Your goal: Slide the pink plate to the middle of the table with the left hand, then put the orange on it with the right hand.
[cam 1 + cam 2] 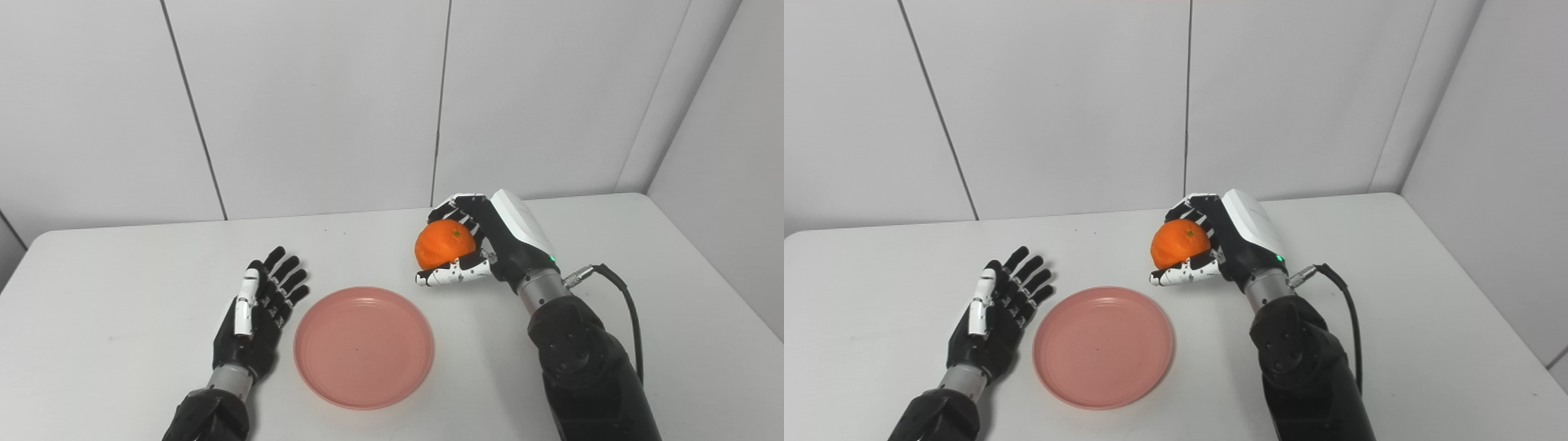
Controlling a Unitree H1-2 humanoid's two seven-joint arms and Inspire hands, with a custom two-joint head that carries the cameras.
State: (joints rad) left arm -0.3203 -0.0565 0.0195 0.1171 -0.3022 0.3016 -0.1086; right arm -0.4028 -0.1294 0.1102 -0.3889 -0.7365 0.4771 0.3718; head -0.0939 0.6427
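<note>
The right hand (pixel 490 242) is wrapping its fingers around the orange (pixel 445 244), holding it just past the far right rim of the pink plate (pixel 364 346). The left hand (pixel 260 312) is lying beside the plate's left rim, fingers spread, holding nothing. The white table (pixel 122 294) is lying bare toward its edges.
</note>
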